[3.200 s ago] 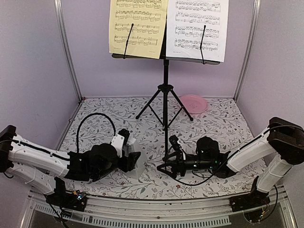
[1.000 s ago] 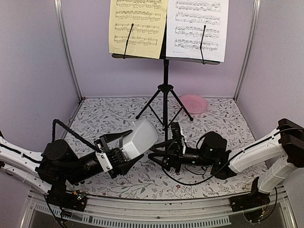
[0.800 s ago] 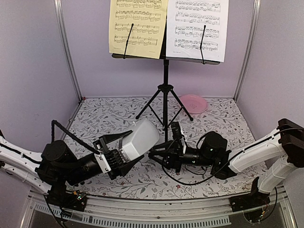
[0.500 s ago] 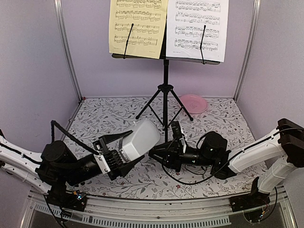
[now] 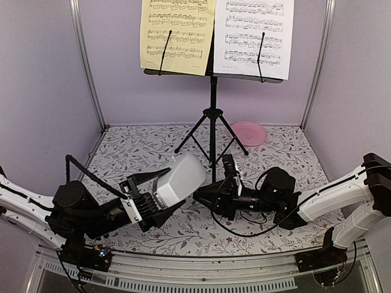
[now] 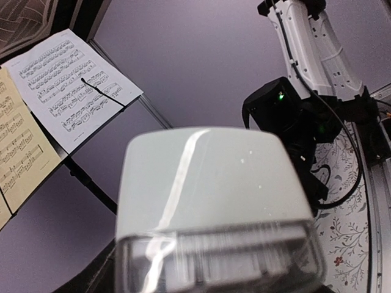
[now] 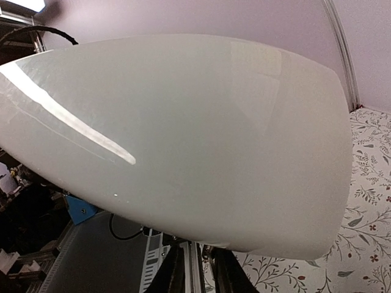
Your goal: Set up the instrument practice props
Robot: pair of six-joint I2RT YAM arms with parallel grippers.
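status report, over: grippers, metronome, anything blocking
Left gripper jaws shut on metronome, tilted, off table. Right gripper at its end, grip unclear. Yellow page, white page on stand. Nothing seen blocking.

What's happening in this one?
The left gripper holds the pale-grey metronome off the table, tilted toward the right gripper, which sits right at its far end; whether it grips it can't be told. Behind, the music stand is up with the yellowish page and white page on it.
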